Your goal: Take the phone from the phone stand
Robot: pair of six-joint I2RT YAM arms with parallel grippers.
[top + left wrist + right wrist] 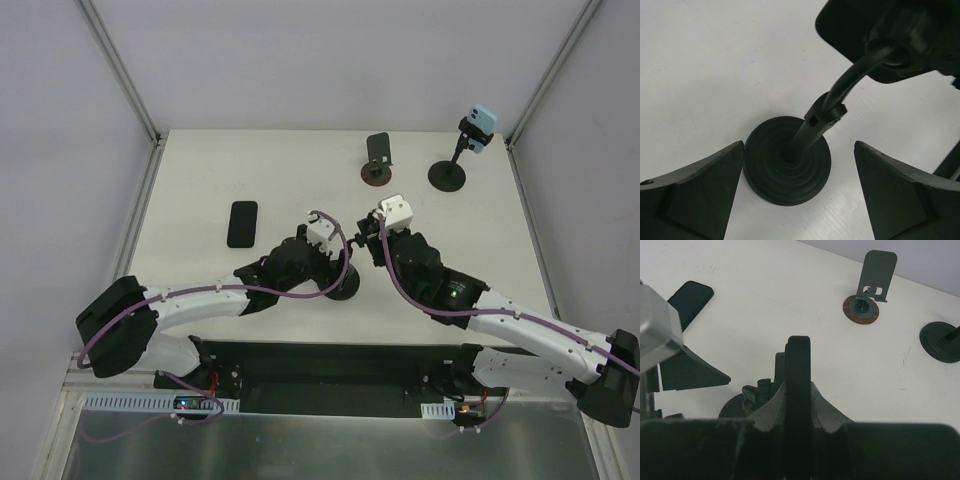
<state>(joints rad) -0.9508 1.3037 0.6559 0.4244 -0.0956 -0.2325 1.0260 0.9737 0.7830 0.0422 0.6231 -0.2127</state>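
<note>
A black phone stand with a round ribbed base [787, 160] and a curved stem stands on the white table, mid-front in the top view [342, 286]. Its clamp holds a black phone [850, 25] up off the table. My left gripper [799, 146] is open, with one finger on each side of the base and not touching it. My right gripper [798, 390] is shut on the phone [798, 355], which shows edge-on between its fingers. In the top view both grippers meet over the stand, the left [335, 268] and the right [372, 238].
A second black phone [242, 223] lies flat at the left. A dark plate stand on a brown disc [377, 158] stands at the back. A black stand [447, 176] holding a light blue phone [480, 122] is at the back right. Walls enclose the table.
</note>
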